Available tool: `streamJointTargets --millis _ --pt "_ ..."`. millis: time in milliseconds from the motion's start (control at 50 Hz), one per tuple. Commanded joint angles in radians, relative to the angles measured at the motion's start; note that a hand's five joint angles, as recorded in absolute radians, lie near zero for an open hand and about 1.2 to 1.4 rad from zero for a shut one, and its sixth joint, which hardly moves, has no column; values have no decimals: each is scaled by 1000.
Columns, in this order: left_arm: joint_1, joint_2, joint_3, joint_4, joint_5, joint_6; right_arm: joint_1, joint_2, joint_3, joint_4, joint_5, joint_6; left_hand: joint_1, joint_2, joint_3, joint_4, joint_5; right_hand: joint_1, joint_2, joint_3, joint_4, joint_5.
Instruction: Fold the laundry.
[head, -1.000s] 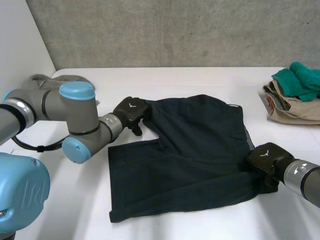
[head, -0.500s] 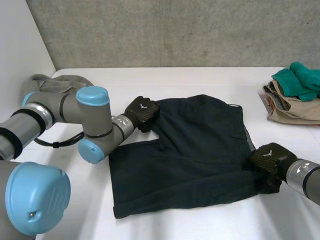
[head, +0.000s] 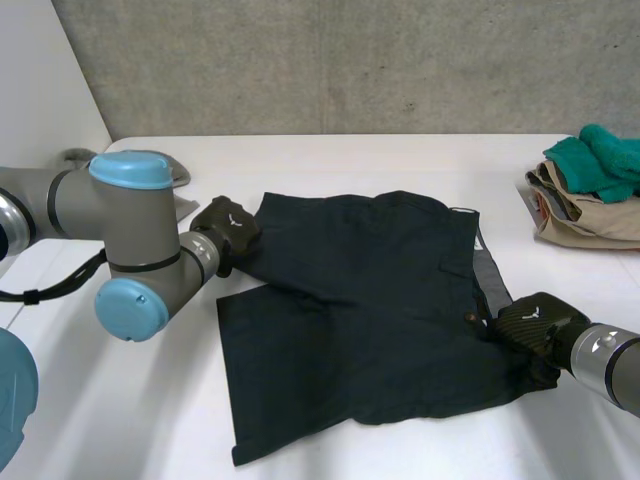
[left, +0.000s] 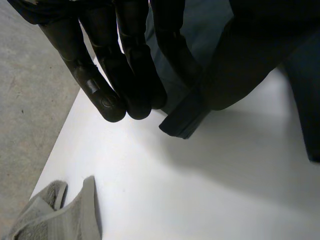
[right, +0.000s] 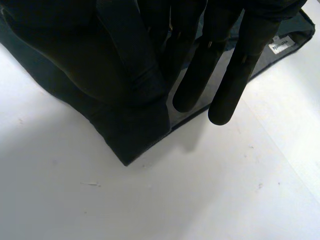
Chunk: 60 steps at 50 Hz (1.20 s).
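The white table (head: 330, 160) is carrying everything. A pair of dark shorts (head: 370, 300) is lying spread across its middle, mostly flat. One leg is pointing toward 7 o'clock, and the waistband is running along the 3 o'clock side.

The left arm (head: 120, 230) is reaching in from 9 o'clock and the right arm (head: 610, 360) from 4 o'clock. At 2 o'clock on the table, well apart from the shorts, a teal cloth (head: 600, 160) is sitting on top of folded beige clothes (head: 585, 220). At 10 o'clock a grey cloth (head: 178, 200) is lying behind the left arm. In the left wrist view the same cloth is showing on the table beyond the fingertips.

The left hand (head: 228, 225) is gripping the shorts at their 10 o'clock corner. In its wrist view the fingers (left: 125, 75) are hanging nearly straight. The hemmed corner is clamped against them on the thumb side and is dangling just above the table.

The right hand (head: 528, 325) is gripping the shorts at their 4 o'clock corner, at the near end of the waistband. In its wrist view the cloth is bunched and pinched on the thumb side of the palm. Two fingers (right: 240, 75) are stretching straight past it, and the corner is hanging just off the table. A small white label (right: 280, 46) is showing on the fabric beyond those fingers.
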Motion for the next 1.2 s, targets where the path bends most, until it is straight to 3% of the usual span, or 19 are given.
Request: streamJointTargets --millis 20,120,140,160,180,220,300,440,540,620,740,980,1060,1100,1200 --pt "-13 -21 14 3 -12 -7 7 -25 12 5 -2 0 233 203 210 205 230 305 222 209 202 206" --pt "-31 -2 49 -36 -72 -30 4 -39 14 5 -2 0 233 203 210 205 230 305 222 209 202 206" --pt "-33 6 52 -43 -86 -33 4 -41 12 5 -2 0 80 49 56 51 77 305 222 209 202 206" --pt "-34 17 52 -50 -95 -39 5 -42 12 5 -2 0 -227 -258 -251 -256 -230 305 222 209 202 206" --pt "-40 41 48 -56 -112 -50 7 -44 14 5 -5 0 -759 -790 -783 -788 -762 305 222 209 202 206" --pt "-44 75 34 -59 -126 -65 12 -44 14 3 -5 2 -988 -1019 -1012 -1017 -991 305 222 209 202 206" --pt "-45 175 -38 -67 -141 -134 41 -45 6 0 -5 8 -988 -1019 -1012 -1017 -991 305 222 209 202 206" --pt "-45 438 -324 -116 -135 -373 105 -48 -46 -14 0 61 -952 -983 -976 -981 -955 305 222 209 202 206" --pt "-51 595 -597 -141 -80 -559 120 -41 -133 -23 20 251 -808 -839 -832 -837 -812 305 222 209 202 206" --pt "-80 641 -763 -130 -20 -636 114 -18 -182 -25 53 386 -794 -825 -818 -823 -797 305 222 209 202 206" --pt "-148 630 -831 -79 1 -676 94 1 -213 -25 123 489 -791 -822 -815 -820 -794 305 222 209 202 206" --pt "-244 511 -747 -79 -104 -706 62 -10 -195 -43 139 532 -615 -646 -639 -644 -618 305 222 209 202 206" --pt "-264 463 -716 0 -163 -705 59 -12 -189 -35 135 529 -284 -315 -308 -313 -287 305 222 209 202 206" --pt "-272 436 -705 49 -189 -708 55 -18 -182 -26 129 516 165 134 141 136 161 305 222 209 202 206" --pt "-275 417 -685 74 -190 -705 29 -50 -158 32 89 389 233 203 210 205 230 305 222 209 202 206"
